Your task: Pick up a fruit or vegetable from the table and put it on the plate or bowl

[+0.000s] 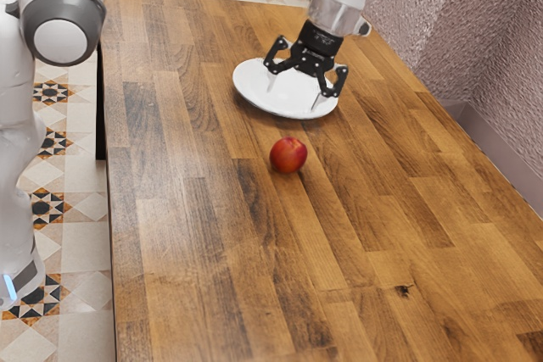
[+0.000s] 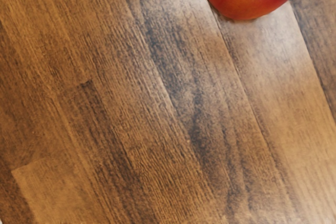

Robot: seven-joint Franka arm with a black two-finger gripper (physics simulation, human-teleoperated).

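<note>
Still at the reach step: hand [image 1: 294, 95] hangs wide open and empty above the white plate [image 1: 254, 95], red fruit [image 1: 288, 155] sits on the worktop [image 1: 212, 252] near the plate, not touching; next, I'd shift over the fruit, descend, close.

Plate [image 1: 257, 82] sits far back on the table [image 1: 204, 252]; fruit [image 1: 288, 155] lies nearer, apart from it; gripper [image 1: 293, 96] hangs over the plate.
</note>
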